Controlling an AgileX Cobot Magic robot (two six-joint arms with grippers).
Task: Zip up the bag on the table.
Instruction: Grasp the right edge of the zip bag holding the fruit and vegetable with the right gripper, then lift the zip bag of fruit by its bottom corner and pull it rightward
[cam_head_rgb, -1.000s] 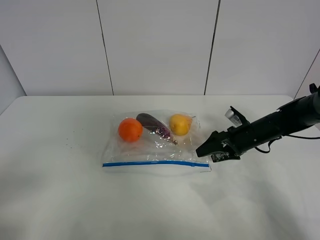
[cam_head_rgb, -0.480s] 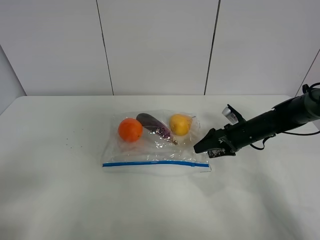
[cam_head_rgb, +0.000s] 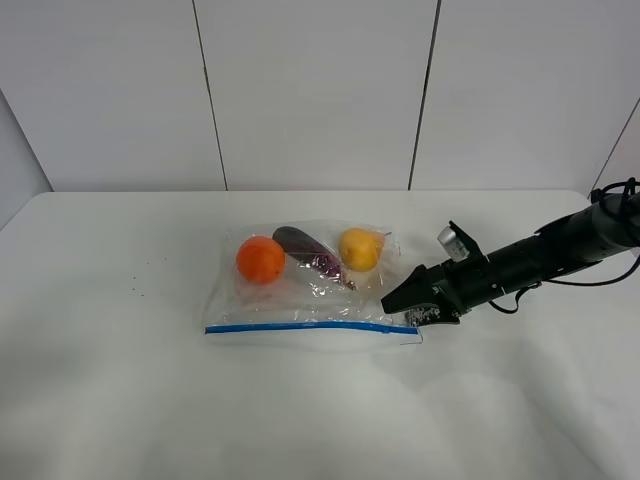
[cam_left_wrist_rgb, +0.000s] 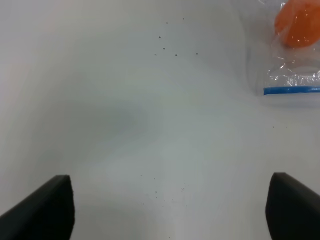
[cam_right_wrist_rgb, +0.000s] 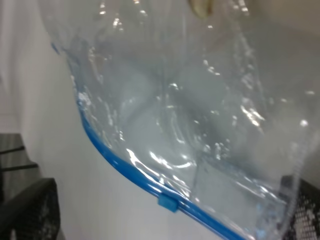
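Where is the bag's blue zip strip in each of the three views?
Exterior high: blue zip strip along the bag's near edge, mid-picture.
Left wrist: one short end, at the picture's edge by the orange.
Right wrist: close up, curving diagonally across.
Shared landmark: the bag's crinkly clear film.

Glossy crinkled clear plastic bag (cam_head_rgb: 310, 290), matt smooth white table (cam_head_rgb: 120, 380)

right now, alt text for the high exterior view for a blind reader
A clear zip bag holding an orange fruit, a purple vegetable and a yellow fruit lies on a white table, its blue zip strip nearest the camera. The black right gripper is at the bag's right end.
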